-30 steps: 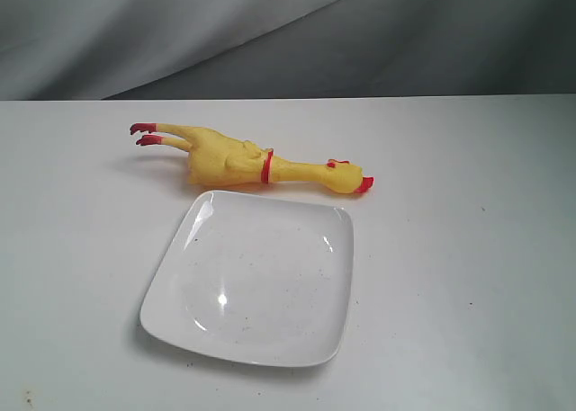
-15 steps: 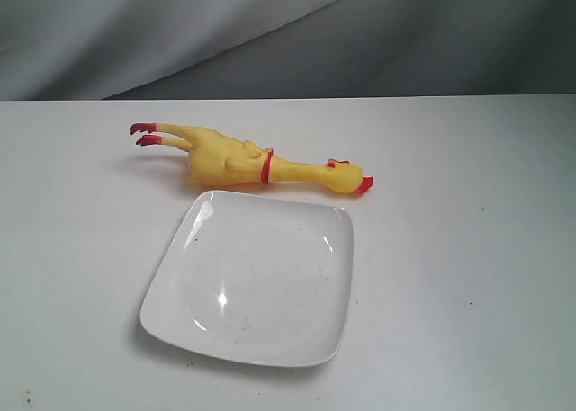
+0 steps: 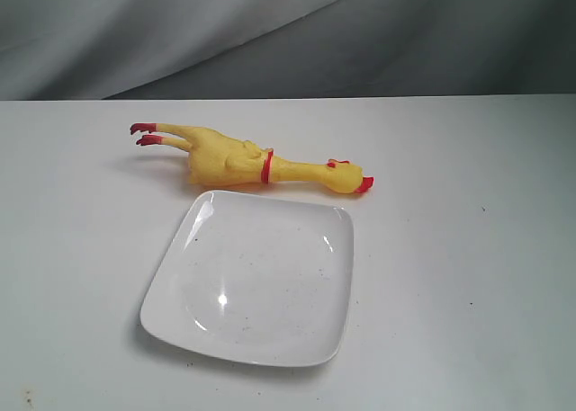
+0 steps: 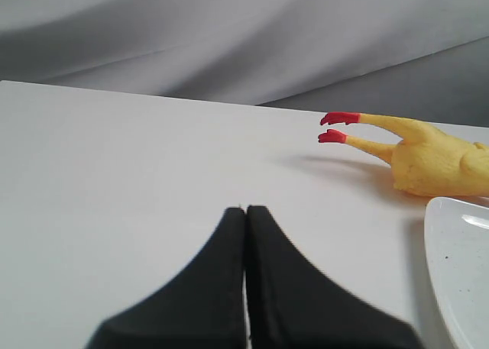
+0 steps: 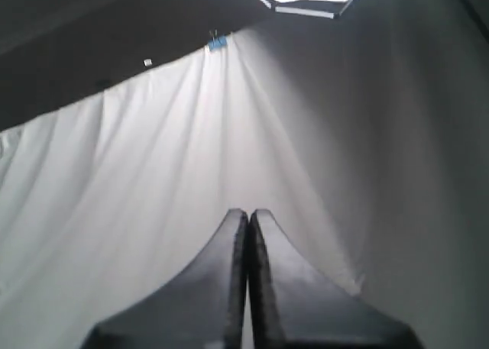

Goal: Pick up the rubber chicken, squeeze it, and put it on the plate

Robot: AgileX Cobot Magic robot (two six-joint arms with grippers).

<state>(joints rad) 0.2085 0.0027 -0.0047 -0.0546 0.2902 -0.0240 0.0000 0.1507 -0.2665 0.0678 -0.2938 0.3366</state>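
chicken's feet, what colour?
Red, on the rubber chicken; the feet show best in the left wrist view.

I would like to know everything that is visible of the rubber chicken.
The rubber chicken is a long yellow toy of soft-looking rubber, with red comb, beak, neck ring and feet. It lies flat on the white table, feet left and head right in the exterior view, just behind the plate; whether they touch is unclear.

Matte black two-fingered left gripper (image 4: 245, 208): smooth fingers (image 4: 206, 295) broad at base, curving inward to narrow rounded tips, thin pale seam between. Matte black right gripper (image 5: 249, 211): same tapered shape, faint grey sheen on upper surfaces.
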